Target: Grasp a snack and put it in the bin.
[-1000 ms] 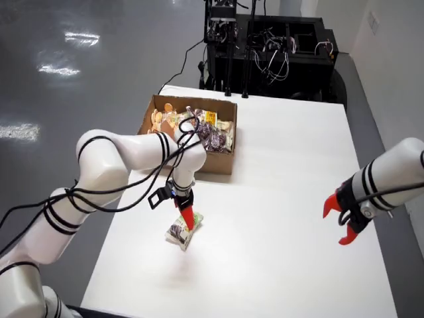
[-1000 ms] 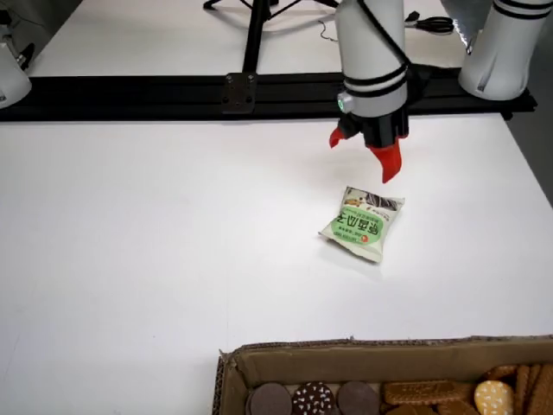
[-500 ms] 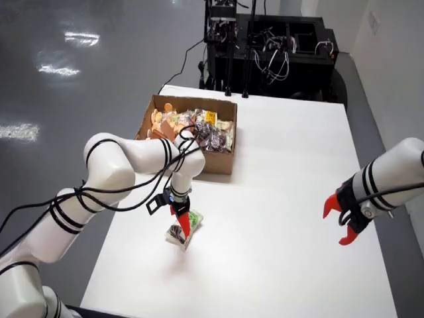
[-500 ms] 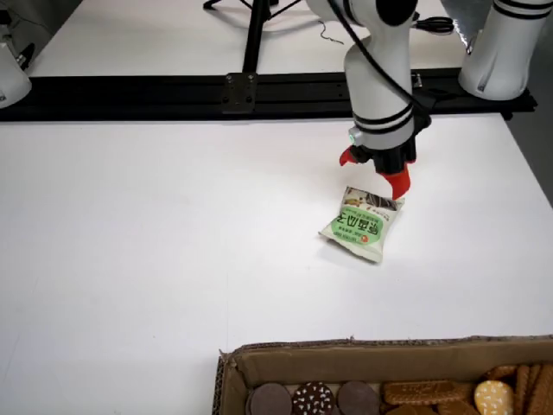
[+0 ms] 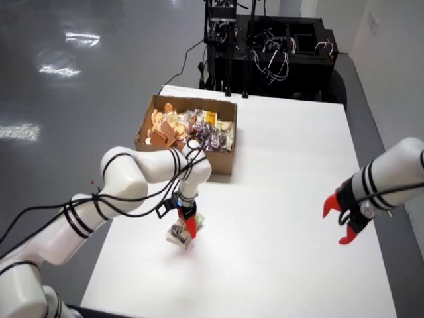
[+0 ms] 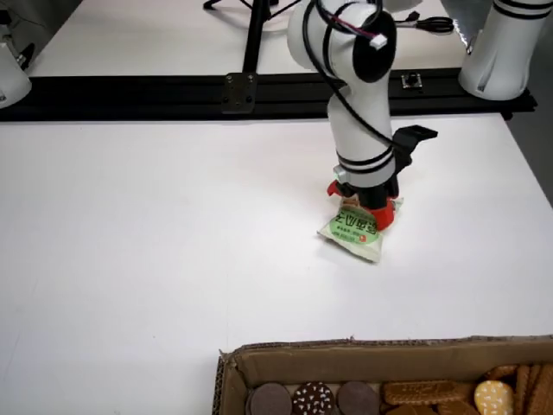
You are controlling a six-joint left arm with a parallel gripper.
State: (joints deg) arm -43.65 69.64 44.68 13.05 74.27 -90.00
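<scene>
A white table bore a cardboard box of snacks at its far left in the overhead view, and a snack packet nearer.

Glossy white jointed arm, black bands, looped black cables, apparently red-fingered tool

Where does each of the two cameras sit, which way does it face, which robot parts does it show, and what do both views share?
High view from the arms' side: looks down across the white table to the brown cardboard box of snacks; shows the white working arm, its red-fingered gripper, and an idle arm at right.
Box-side view: faces back toward the arm bases; shows the gripper on the green-and-white snack packet.
Shared: gripper, packet, box, table.
</scene>
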